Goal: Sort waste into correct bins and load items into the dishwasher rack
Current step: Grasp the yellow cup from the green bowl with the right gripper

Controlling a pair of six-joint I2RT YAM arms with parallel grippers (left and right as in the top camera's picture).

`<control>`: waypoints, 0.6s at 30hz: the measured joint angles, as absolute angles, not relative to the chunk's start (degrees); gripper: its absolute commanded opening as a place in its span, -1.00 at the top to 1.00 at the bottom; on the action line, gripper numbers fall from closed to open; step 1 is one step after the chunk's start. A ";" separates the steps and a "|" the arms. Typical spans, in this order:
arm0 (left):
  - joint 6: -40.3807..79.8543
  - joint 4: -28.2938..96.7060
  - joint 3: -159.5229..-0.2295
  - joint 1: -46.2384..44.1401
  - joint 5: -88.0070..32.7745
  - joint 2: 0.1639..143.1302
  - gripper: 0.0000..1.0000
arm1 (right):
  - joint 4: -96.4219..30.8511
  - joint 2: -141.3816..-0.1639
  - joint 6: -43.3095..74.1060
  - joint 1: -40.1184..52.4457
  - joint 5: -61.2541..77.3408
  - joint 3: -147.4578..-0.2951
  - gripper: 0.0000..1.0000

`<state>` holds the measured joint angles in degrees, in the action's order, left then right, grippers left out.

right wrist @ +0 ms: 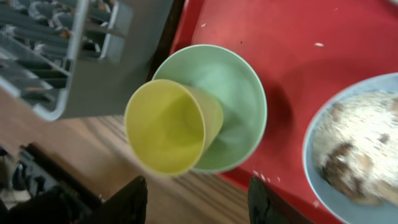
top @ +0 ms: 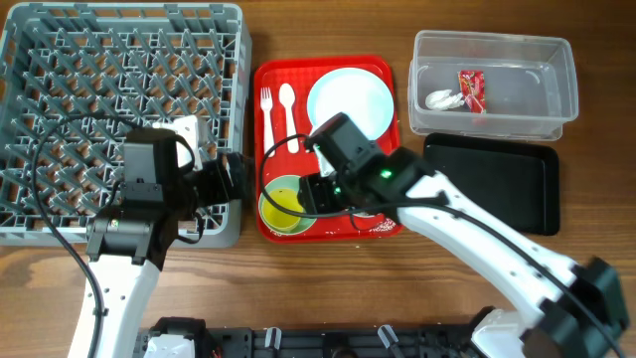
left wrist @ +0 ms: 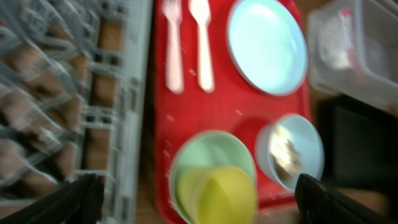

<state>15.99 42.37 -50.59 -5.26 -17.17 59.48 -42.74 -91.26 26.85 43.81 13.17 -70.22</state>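
Note:
On the red serving tray [top: 373, 68] a small yellow cup [right wrist: 165, 124] lies tilted in a mint-green bowl [right wrist: 233, 87] at the front left corner; they also show in the overhead view [top: 281, 204]. A second pale bowl [right wrist: 314, 134] holds rice scraps [right wrist: 354, 146]. A pale blue plate [top: 350, 99], white fork [top: 266, 114] and spoon [top: 288, 107] lie at the tray's back. My right gripper [right wrist: 199, 199] is half open and closing above the cup and bowl. My left gripper [left wrist: 196, 196] is open, between the grey rack [top: 119, 109] and the tray.
A clear tub [top: 542, 70] at the back right holds a red wrapper [top: 470, 89] and a white napkin [top: 444, 98]. A flat black tray [top: 492, 184] lies in front of it. My right arm crosses the tray's front right and hides the rice bowl from above.

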 measured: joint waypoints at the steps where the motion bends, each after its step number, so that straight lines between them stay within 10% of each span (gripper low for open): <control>1: 16.91 43.05 -50.61 -5.26 -19.66 59.46 -1.00 | -41.30 -92.90 27.24 44.01 13.30 -70.22 -0.08; 5: 19.70 43.90 -50.61 -5.26 -29.82 58.89 -1.00 | -38.87 -99.94 28.95 44.21 13.45 -70.19 0.07; 9: 20.69 44.49 -50.76 -5.26 -39.53 54.15 -1.00 | -38.37 -102.35 30.00 44.21 13.50 -70.19 0.88; 18: 21.39 50.43 -52.51 -2.37 -37.26 37.43 -1.00 | -38.81 -100.25 30.15 41.95 14.90 -70.06 0.91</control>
<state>21.39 50.43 -52.51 -2.37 -37.26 37.43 -38.81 -100.25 30.15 41.95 14.90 -70.06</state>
